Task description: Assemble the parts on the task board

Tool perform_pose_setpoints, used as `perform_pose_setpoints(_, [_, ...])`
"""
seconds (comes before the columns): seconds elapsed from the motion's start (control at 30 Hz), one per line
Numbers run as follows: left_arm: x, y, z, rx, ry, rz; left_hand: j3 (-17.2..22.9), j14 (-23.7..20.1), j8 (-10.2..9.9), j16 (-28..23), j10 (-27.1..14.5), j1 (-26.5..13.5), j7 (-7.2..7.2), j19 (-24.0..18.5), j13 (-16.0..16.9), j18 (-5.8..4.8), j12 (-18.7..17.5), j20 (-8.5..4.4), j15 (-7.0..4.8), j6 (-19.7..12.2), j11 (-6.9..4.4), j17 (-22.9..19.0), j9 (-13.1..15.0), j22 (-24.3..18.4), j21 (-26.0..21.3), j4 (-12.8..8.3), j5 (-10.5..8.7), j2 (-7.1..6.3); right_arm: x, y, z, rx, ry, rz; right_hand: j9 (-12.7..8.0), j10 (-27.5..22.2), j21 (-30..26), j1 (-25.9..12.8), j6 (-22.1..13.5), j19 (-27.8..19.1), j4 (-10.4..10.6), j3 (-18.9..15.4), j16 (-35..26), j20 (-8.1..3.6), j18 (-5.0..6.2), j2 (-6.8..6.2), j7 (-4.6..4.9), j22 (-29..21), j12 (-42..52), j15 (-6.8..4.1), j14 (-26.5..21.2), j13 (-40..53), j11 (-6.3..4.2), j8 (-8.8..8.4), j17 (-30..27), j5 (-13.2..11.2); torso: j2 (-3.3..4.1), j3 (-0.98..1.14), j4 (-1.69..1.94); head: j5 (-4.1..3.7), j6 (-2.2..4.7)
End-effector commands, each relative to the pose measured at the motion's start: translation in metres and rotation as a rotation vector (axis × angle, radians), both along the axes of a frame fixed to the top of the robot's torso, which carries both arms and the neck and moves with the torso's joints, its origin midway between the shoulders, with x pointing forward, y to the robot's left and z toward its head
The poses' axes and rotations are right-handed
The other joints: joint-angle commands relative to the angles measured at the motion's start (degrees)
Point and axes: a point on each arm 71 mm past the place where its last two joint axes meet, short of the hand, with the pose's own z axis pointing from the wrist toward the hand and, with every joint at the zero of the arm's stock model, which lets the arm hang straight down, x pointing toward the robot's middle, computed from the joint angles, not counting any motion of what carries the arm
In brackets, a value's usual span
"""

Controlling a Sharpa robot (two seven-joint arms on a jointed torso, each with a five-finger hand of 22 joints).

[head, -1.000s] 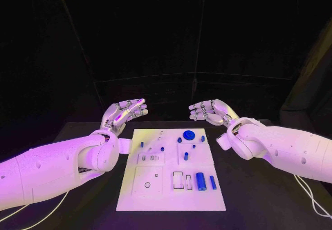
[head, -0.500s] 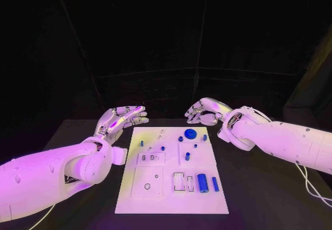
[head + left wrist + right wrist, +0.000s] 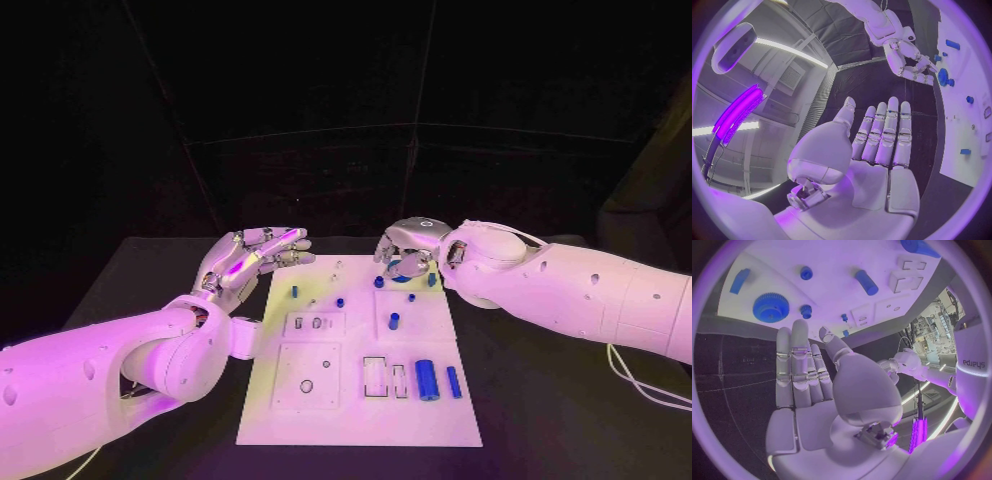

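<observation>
The blue gear [image 3: 771, 307] lies flat at the far end of the task board [image 3: 361, 420], and we judge it the piece our next reach turns on. Our right hand [image 3: 405, 252] hovers over that far end, turned palm down toward the board; in the right wrist view its fingers [image 3: 798, 360] are straight and side by side, holding nothing, with the gear just beyond their tips and apart from them. In the left wrist view the gear [image 3: 943, 77] sits close under that hand. Being a round disc, the gear has no long axis to line up with; what matters, we think, is that it lies ahead of and below the fingertips, so the hand must come down and close round its rim.

Our left hand [image 3: 257, 252] hangs off the board's far left corner, palm facing sideways, fingers extended and close together, empty. It is clearly the farther of the two from the gear.

A small blue peg [image 3: 806, 310] stands just beside the gear, and we would watch for brushing it.
</observation>
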Motion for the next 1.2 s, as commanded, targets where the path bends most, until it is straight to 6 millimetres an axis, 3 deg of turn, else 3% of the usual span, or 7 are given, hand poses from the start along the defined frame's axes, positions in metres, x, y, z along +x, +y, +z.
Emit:
perform_pose_setpoints(0.03, [-0.002, -0.001, 0.009, -0.050, -0.096, -0.017, -0.09, 0.36, -0.35, -0.38, 0.28, -0.01, 0.71, 0.39, -0.07, 0.80, -0.37, -0.13, 0.05, 0.38, 0.04, -0.14, -0.11, -0.13, -0.29, -0.42, 0.20, -0.15, 0.002, 0.001, -0.004, -0.107, 0.012, -0.010, -0.05, -1.03, 1.37, -0.59, -0.67, 0.68, 0.08, 0.52, 2.26, 0.20, 0.65, -0.27, 0.01, 1.17, -0.12, -0.07, 2.41, 0.00, 0.18, -0.10, 1.47, -0.55, 0.88, -0.05, 0.03, -0.12, 0.10])
perform_pose_setpoints(0.17, [-0.002, -0.002, 0.009, -0.054, -0.094, -0.022, -0.09, 0.36, -0.35, -0.38, 0.28, -0.01, 0.71, 0.39, -0.07, 0.80, -0.37, -0.13, 0.05, 0.38, 0.04, -0.14, -0.11, -0.13, -0.29, -0.42, 0.20, -0.15, 0.004, 0.005, -0.005, -0.117, 0.014, -0.006, -0.01, -1.49, 5.21, -0.53, -0.98, 2.59, 0.05, 1.37, 5.58, 0.30, -0.02, -0.30, 0.03, 6.11, 0.06, 0.00, 1.82, 0.01, 0.26, -0.06, 3.61, -0.52, 1.34, -0.06, -0.01, -0.15, 0.06])
perform_pose_setpoints(0.53, [-0.003, -0.005, 0.009, -0.062, -0.088, -0.038, -0.04, 0.38, -0.61, -0.71, 0.23, -0.17, 0.79, 0.47, -0.10, 0.79, -0.71, -0.09, 0.10, 0.35, 0.11, -0.31, -0.19, -0.28, -0.46, -0.55, 0.20, -0.10, 0.007, 0.009, -0.006, -0.128, 0.019, -0.003, 0.03, -1.84, 8.30, -0.60, -0.84, 3.90, 0.12, 2.65, 8.40, 0.43, -0.53, 0.01, 0.14, 10.07, 0.14, 0.11, 1.02, 0.00, 0.39, 0.03, 5.37, -0.43, 2.00, -0.11, 0.31, -0.43, 0.04])
perform_pose_setpoints(0.67, [-0.003, -0.005, 0.009, -0.064, -0.086, -0.043, -0.04, 0.38, -0.61, -0.71, 0.23, -0.17, 0.79, 0.47, -0.10, 0.79, -0.71, -0.09, 0.10, 0.35, 0.11, -0.31, -0.19, -0.28, -0.46, -0.55, 0.20, -0.10, 0.009, 0.010, -0.006, -0.126, 0.015, -0.002, 0.03, -1.55, 10.86, -0.81, -0.68, 5.63, 0.13, 3.56, 10.15, 0.48, -1.12, 0.12, 0.14, 13.89, 0.28, 0.11, 1.00, -0.01, 0.40, 0.03, 6.34, -0.54, 2.25, -0.06, 0.34, -0.27, 0.00])
perform_pose_setpoints(0.83, [-0.002, -0.005, 0.008, -0.066, -0.081, -0.043, -0.04, 0.38, -0.61, -0.71, 0.23, -0.17, 0.79, 0.47, -0.10, 0.79, -0.71, -0.09, 0.10, 0.35, 0.11, -0.31, -0.19, -0.28, -0.46, -0.55, 0.20, -0.10, 0.011, 0.011, -0.006, -0.124, 0.010, -0.003, 0.04, -0.85, 14.65, -1.17, -0.31, 8.25, 0.18, 5.26, 16.13, 0.50, -1.98, 0.40, 0.13, 19.59, 0.43, 0.10, 1.34, -0.04, 0.32, 0.06, 12.13, -0.89, 2.44, -0.06, 0.48, -0.29, 0.02])
perform_pose_setpoints(1.2, [-0.003, -0.005, 0.008, -0.069, -0.074, -0.047, -0.01, 0.39, -0.71, -0.84, 0.21, -0.23, 0.82, 0.49, -0.10, 0.78, -0.85, -0.08, 0.13, 0.33, 0.14, -0.37, -0.21, -0.35, -0.53, -0.59, 0.20, -0.04, 0.014, 0.010, -0.008, -0.139, 0.024, -0.009, 0.04, -0.34, 17.40, -1.69, 0.12, 9.58, 0.26, 7.77, 21.07, 0.56, -2.52, 0.44, 0.15, 23.47, 0.31, 0.18, 0.92, -0.07, 0.26, 0.06, 16.61, -1.25, 2.96, 0.07, 0.42, -0.08, -0.29])
